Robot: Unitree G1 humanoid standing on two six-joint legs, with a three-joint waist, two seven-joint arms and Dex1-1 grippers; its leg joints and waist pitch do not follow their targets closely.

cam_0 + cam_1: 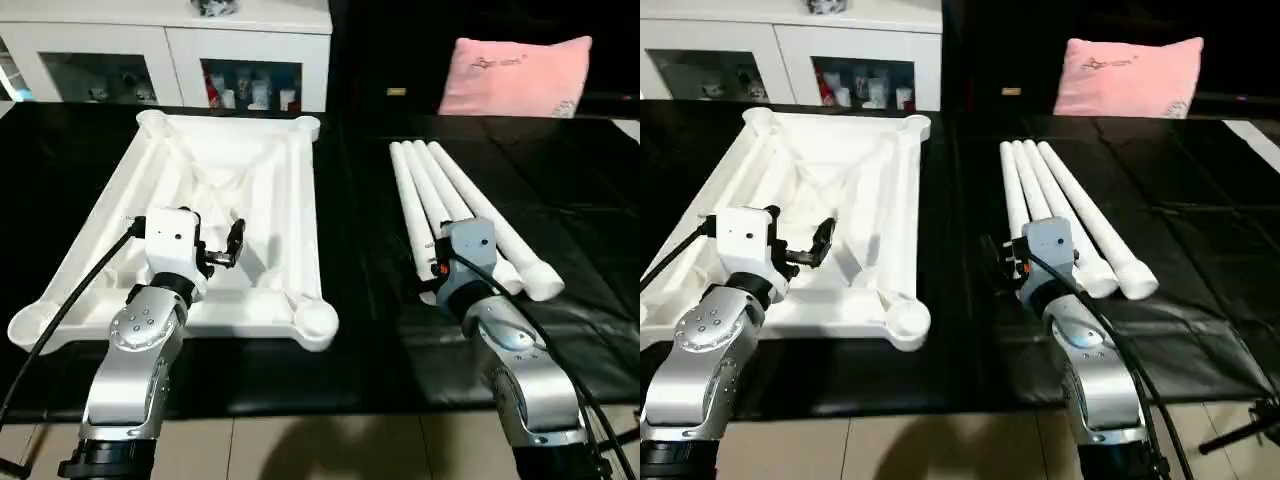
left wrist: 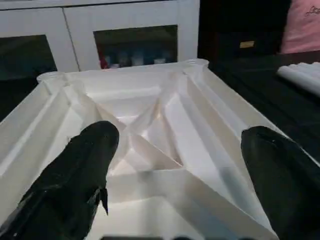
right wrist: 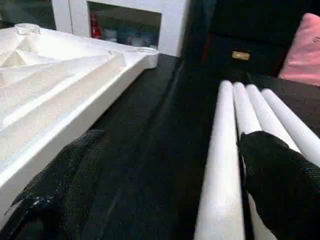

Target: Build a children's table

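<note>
Left eye view is showing the black tabletop [image 1: 360,330] carrying every part, with assembly not yet begun. Lying underside up on the robot's left is the table top [image 1: 285,190], its ribs and four round corner sockets [image 1: 318,318] facing upward. This moulded plastic piece is looking stiff and probably light, though broad and awkward; its raised rim is appearing to be the soundest place to take hold. Four tube legs [image 1: 440,195] are resting side by side on the robot's right, touching one another, well apart from the table top. Being smooth and round, they are likely to roll or slip, so a grip across the middle of one tube is seeming advisable.

Hovering above the near half of the ribbed underside, the left end effector [image 1: 222,243] is standing with its fingers [image 2: 80,170] spread wide, holding nothing. Poised over the near ends of the legs, the right end effector [image 3: 170,185] is likewise gaping apart and empty.
</note>
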